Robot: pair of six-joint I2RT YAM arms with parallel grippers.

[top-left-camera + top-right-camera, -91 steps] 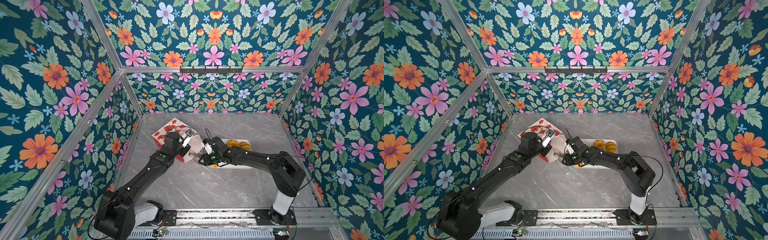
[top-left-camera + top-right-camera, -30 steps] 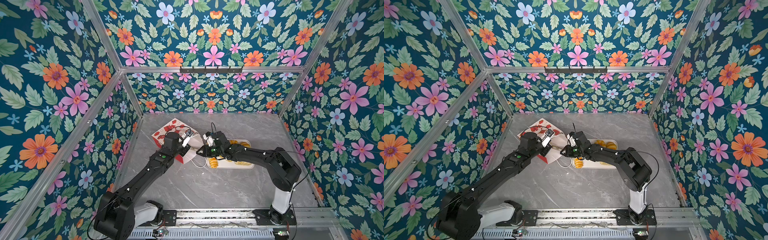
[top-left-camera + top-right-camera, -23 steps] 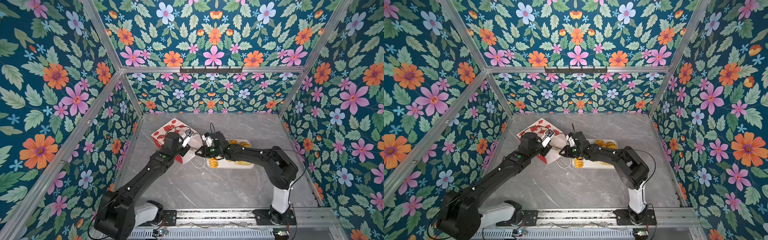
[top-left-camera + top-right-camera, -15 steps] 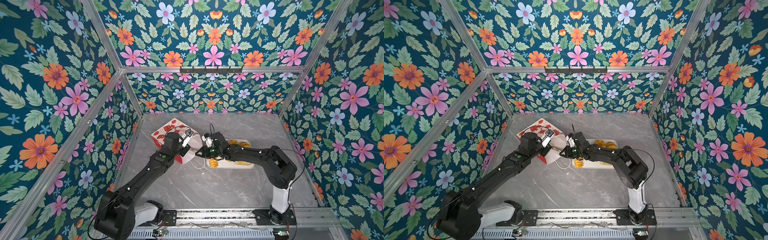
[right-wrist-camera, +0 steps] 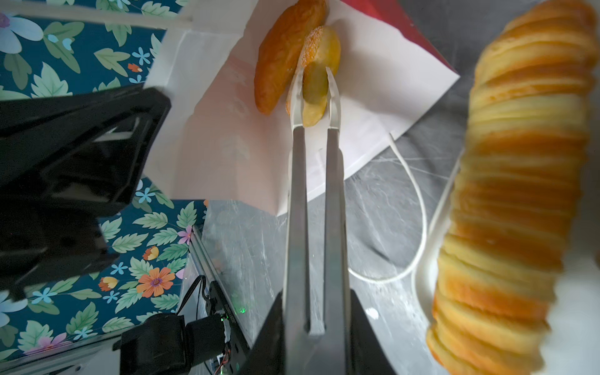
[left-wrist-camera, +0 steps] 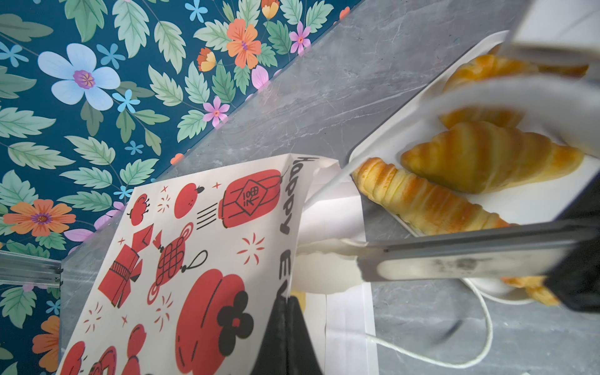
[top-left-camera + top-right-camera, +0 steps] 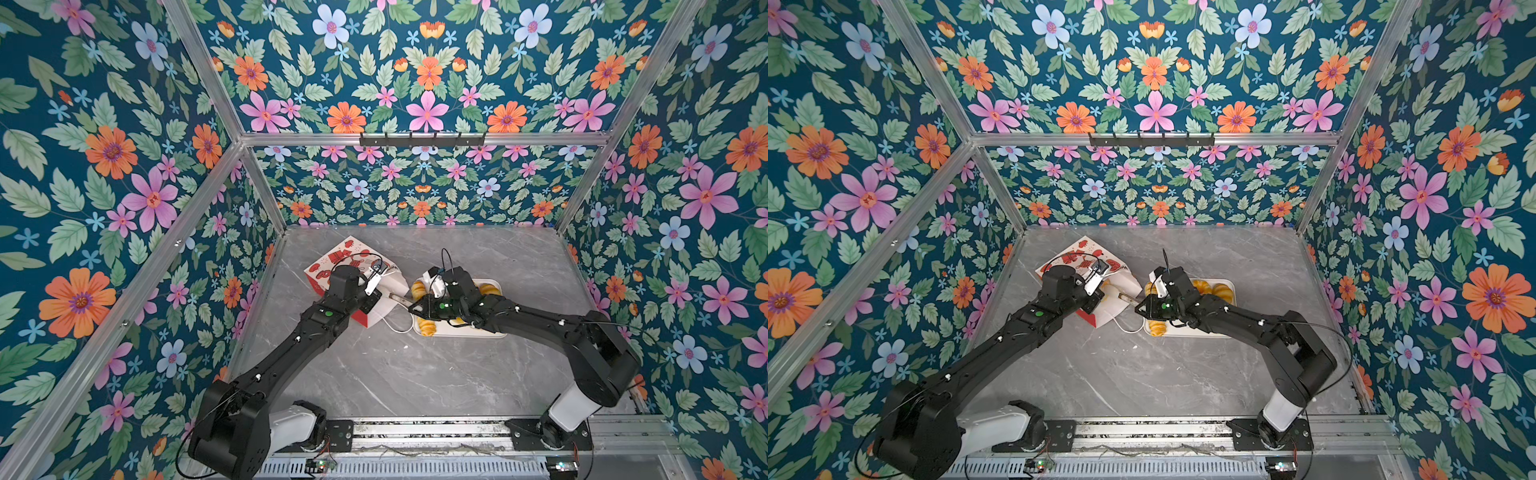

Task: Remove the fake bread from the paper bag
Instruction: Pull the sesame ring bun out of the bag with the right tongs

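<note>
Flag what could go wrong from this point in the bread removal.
1. The tongs in the right tool pinch the doughnut only by thin tips; it may slip on the way out.
2. The brown pastry sits right beside the doughnut and may get dragged along.
3. The left tool holds just the bag edge; a pull could shift it.

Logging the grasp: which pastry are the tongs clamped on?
The sugared ring doughnut inside the paper bag, pinched between the tongs; the darker pastry beside it lies free.

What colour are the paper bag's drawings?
Mostly red on white; paper bag shows best in left wrist view.
</note>
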